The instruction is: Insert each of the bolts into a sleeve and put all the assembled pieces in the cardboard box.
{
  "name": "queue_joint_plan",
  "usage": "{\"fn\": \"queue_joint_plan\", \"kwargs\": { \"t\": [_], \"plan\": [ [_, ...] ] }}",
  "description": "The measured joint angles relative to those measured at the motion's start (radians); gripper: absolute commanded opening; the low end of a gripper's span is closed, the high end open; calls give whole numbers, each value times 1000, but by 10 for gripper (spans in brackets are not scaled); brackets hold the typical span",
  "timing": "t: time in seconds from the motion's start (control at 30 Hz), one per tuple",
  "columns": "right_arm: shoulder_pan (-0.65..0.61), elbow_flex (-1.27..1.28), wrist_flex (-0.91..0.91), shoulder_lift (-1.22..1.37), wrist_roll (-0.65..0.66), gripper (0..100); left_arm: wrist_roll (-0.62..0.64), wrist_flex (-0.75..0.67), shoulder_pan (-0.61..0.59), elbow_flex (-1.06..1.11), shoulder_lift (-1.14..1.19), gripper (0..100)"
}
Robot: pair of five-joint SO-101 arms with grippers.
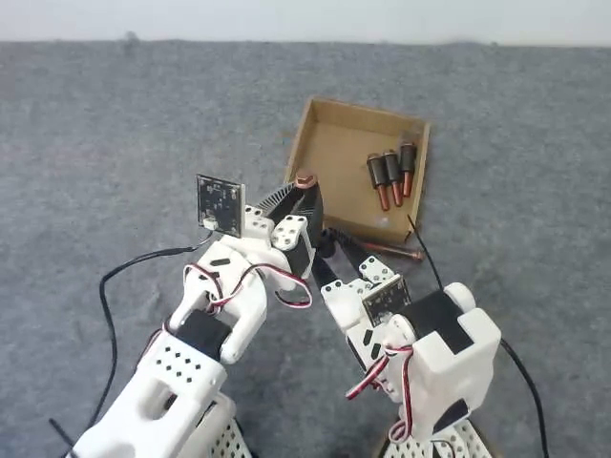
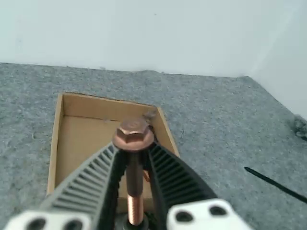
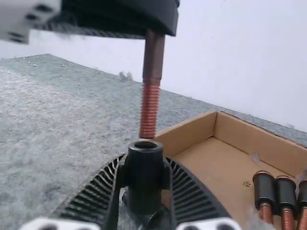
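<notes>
My left gripper point(image 2: 132, 149) is shut on a copper bolt point(image 2: 134, 191), head up and shaft pointing down, at the near edge of the cardboard box point(image 2: 60, 139). In the high view this bolt point(image 1: 305, 179) sits in the left gripper point(image 1: 304, 194) by the box point(image 1: 315, 113). My right gripper point(image 3: 145, 163) is shut on an upright black sleeve point(image 3: 145, 177). The bolt point(image 3: 150, 96) hangs straight above it, its threaded tip just over the sleeve's opening. Three assembled pieces point(image 1: 392, 176) lie side by side in the box, also seen as assembled pieces point(image 3: 279, 196).
One loose bolt point(image 1: 387, 248) lies on the grey carpet just in front of the box. A thin black cable tie point(image 1: 426, 253) lies beside it, near the right arm. Open carpet stretches to the left of both arms.
</notes>
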Motion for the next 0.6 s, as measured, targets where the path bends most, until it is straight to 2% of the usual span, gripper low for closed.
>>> {"fn": "queue_joint_plan", "kwargs": {
  "t": [0.3, 0.6],
  "plan": [
    [-3, 0, 0, 0, 0, 7, -32, 0, 28, 69, -2, 12],
    [-3, 0, -15, 0, 0, 7, -35, -129, 40, 160, -5, 12]
  ]
}}
